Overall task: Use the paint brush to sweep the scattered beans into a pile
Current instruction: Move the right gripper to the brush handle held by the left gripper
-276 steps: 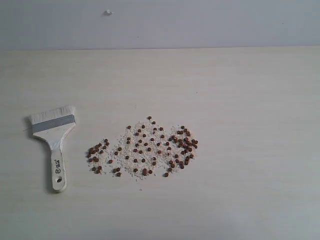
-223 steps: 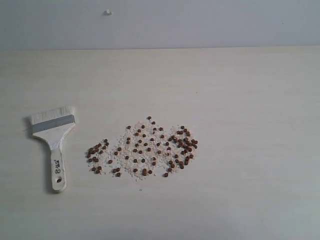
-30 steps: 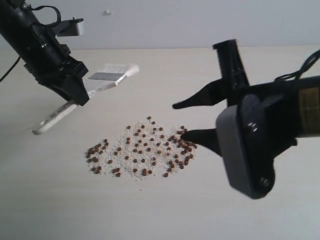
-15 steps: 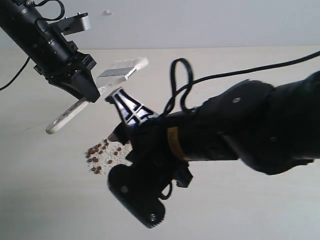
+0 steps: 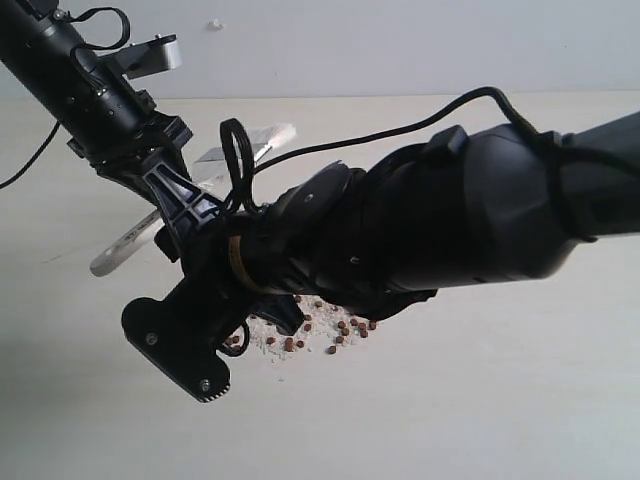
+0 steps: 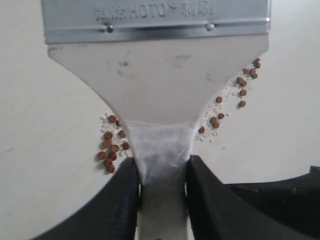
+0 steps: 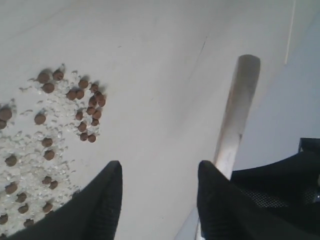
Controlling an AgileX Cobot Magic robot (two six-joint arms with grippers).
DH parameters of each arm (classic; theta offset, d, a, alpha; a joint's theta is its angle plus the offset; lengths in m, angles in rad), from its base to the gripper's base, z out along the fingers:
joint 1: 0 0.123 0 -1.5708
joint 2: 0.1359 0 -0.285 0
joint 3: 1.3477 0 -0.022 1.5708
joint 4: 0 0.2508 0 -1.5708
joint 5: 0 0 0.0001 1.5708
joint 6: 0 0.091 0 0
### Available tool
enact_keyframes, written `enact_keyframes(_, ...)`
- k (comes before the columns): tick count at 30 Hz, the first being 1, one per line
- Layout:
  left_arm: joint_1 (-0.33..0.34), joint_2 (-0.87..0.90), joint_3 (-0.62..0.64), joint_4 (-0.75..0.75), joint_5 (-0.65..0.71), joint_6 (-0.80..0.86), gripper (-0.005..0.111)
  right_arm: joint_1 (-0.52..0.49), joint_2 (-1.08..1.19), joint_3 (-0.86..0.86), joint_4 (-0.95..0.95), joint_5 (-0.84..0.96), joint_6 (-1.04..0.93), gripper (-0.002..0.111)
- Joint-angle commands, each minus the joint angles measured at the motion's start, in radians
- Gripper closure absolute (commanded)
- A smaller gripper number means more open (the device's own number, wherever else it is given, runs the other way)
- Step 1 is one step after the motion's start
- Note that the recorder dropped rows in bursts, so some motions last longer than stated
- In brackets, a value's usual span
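The paint brush [image 5: 262,135] hangs tilted above the table at the back left. My left gripper [image 5: 150,160] is shut on the neck of its cream handle [image 6: 161,150], just below the silver band [image 6: 155,20]. The bristles are out of the left wrist view. My right gripper [image 5: 168,215] has reached across to the left and stands open with nothing between its fingers [image 7: 207,175]; the handle's end [image 7: 240,100] lies just outside one finger. The reddish-brown beans [image 7: 82,107] lie scattered among white crumbs on the table; in the exterior view most are hidden under my right arm, a few beans [image 5: 345,328] showing.
The pale wooden table [image 5: 500,400] runs back to a grey wall [image 5: 400,40]. My bulky right arm [image 5: 450,220] with its cable crosses the middle. My left arm [image 5: 70,70] comes down from the upper left.
My right arm has swung further left and lower over the beans, bringing its open gripper beside the brush handle. My left gripper still holds the brush, almost unmoved.
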Motion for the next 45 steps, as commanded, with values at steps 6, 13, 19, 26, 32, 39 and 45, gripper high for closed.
enact_keyframes(6, -0.001, -0.003, 0.004, -0.038, -0.001, 0.011, 0.107, 0.002, -0.003, -0.036, 0.004, -0.006, 0.013, 0.063)
enact_keyframes(13, 0.001, -0.003, 0.004, -0.020, -0.001, 0.027, 0.107, 0.002, -0.024, -0.036, 0.004, -0.008, 0.044, 0.063)
enact_keyframes(19, 0.001, -0.003, 0.004, -0.005, -0.001, 0.032, 0.107, 0.002, -0.094, -0.036, 0.004, -0.047, 0.095, 0.063)
enact_keyframes(26, 0.001, -0.003, 0.006, 0.000, -0.001, 0.046, 0.107, 0.002, -0.123, -0.036, 0.011, -0.046, 0.101, 0.063)
enact_keyframes(32, 0.001, -0.003, 0.006, 0.015, -0.001, 0.055, 0.107, 0.002, -0.134, -0.026, 0.042, 0.005, 0.101, 0.063)
enact_keyframes(39, 0.006, -0.003, 0.006, 0.027, -0.001, 0.080, 0.107, 0.002, -0.218, 0.081, 0.059, -0.013, 0.101, 0.063)
enact_keyframes(45, 0.008, -0.005, 0.006, 0.027, -0.001, 0.081, 0.107, 0.002, -0.267, 0.124, 0.106, 0.094, 0.150, 0.063)
